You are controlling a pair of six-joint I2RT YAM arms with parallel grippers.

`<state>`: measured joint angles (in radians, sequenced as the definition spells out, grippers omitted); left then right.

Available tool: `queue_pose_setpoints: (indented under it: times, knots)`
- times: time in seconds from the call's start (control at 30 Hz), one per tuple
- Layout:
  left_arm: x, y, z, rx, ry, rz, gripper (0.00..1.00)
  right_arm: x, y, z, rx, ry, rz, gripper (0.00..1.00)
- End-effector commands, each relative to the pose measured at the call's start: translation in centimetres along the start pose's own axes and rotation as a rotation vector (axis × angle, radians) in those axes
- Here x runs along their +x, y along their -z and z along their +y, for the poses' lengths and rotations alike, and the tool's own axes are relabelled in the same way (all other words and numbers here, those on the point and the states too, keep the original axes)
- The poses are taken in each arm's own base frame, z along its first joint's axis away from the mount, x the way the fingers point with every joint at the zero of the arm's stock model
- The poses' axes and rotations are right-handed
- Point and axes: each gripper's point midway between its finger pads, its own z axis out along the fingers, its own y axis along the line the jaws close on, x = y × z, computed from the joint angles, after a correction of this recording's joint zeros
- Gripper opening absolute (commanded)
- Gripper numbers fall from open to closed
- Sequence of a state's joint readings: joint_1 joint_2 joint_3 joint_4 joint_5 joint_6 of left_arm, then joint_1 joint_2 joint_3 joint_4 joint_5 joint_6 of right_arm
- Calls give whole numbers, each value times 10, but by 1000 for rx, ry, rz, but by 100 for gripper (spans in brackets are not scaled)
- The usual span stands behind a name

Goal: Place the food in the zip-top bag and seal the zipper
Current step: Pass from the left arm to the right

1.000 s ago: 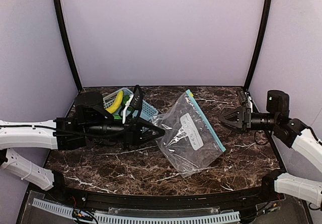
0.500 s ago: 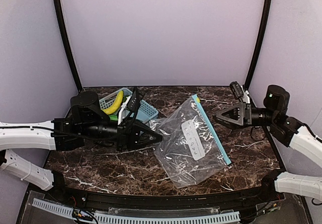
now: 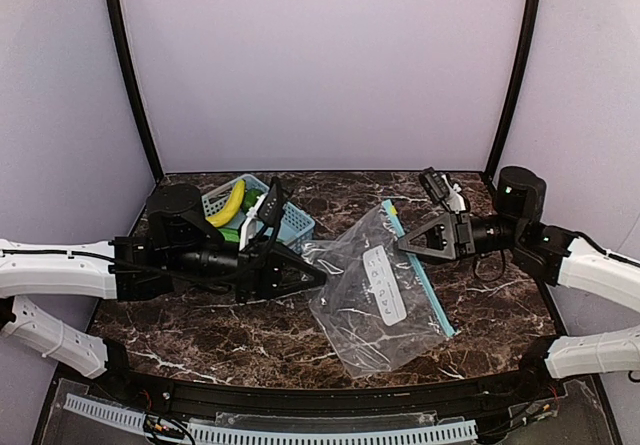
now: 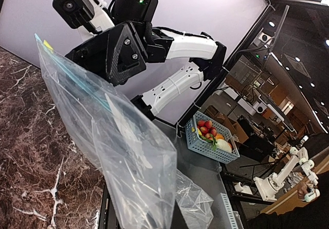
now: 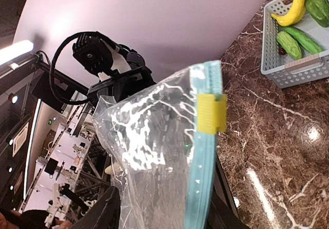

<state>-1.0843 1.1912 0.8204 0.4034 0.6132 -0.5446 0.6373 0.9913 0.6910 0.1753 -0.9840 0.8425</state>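
The clear zip-top bag [image 3: 380, 295] is held up off the marble between both arms. My left gripper [image 3: 317, 269] is shut on its left corner, and in the left wrist view the bag [image 4: 128, 152] hides those fingers. My right gripper [image 3: 403, 247] straddles the bag's mouth edge. Its jaws are still apart, with the light-blue zipper [image 5: 205, 177] between them and the yellow slider [image 5: 212, 113] just beyond them. The food lies in the blue basket [image 3: 285, 220]: a banana [image 5: 291, 11], a green pepper [image 5: 318, 6] and two cucumbers [image 5: 291, 45].
The basket [image 5: 288, 67] stands at the back left of the marble table [image 3: 250, 335], behind my left arm. Black frame posts [image 3: 130, 75] rise at both back corners. A black rail [image 3: 320, 395] runs along the table's near edge.
My right gripper moved left onto the bag's zipper edge and its jaws narrowed. The bag swung a little with it. My left arm barely moved.
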Motion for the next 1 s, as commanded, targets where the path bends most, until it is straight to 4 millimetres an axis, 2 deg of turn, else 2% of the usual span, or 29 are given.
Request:
queue_pose_setpoints:
  times: [0.0,0.13,0.17,0.2,0.23,0.27,0.3,0.37,0.5,0.53,0.57,0.67,0.77,0.87,0.97]
  knots:
    - [2,4,3,-19,-3,-11,1,-11,-3,17,-36,73,-38,38]
    - [4,9,11,-71,6,-9,1,-14,-3,16,-19,79,-51,14]
    - [8,10,15,-90,12,7,8,-14,-3,15,-13,80,-53,7]
    - [8,12,18,-115,13,6,19,-15,-2,15,-5,82,-54,1]
    - [13,15,24,-154,22,40,45,-15,-2,15,3,85,-54,0]
    - [9,20,30,-208,15,32,60,-15,-2,13,16,91,-51,0]
    - [12,26,36,-265,9,69,81,-15,-2,13,28,94,-48,0]
    - [7,41,44,-377,-20,98,95,-14,-1,13,47,103,-35,0]
    - [-18,65,46,-516,-97,111,99,-4,-3,17,67,118,9,0]
    - [-27,65,42,-518,-123,107,99,-1,-4,18,65,119,19,0]
    - [-26,66,42,-521,-122,125,99,1,-5,19,62,121,29,0]
    - [-33,52,37,-468,-129,142,99,7,-10,26,41,134,51,0]
    - [-33,29,30,-350,-116,156,99,14,-19,30,27,144,80,0]
    - [-47,11,19,-262,-113,142,99,19,-29,32,16,156,103,0]
    - [-48,-5,20,-210,-80,164,99,24,-36,34,5,166,117,0]
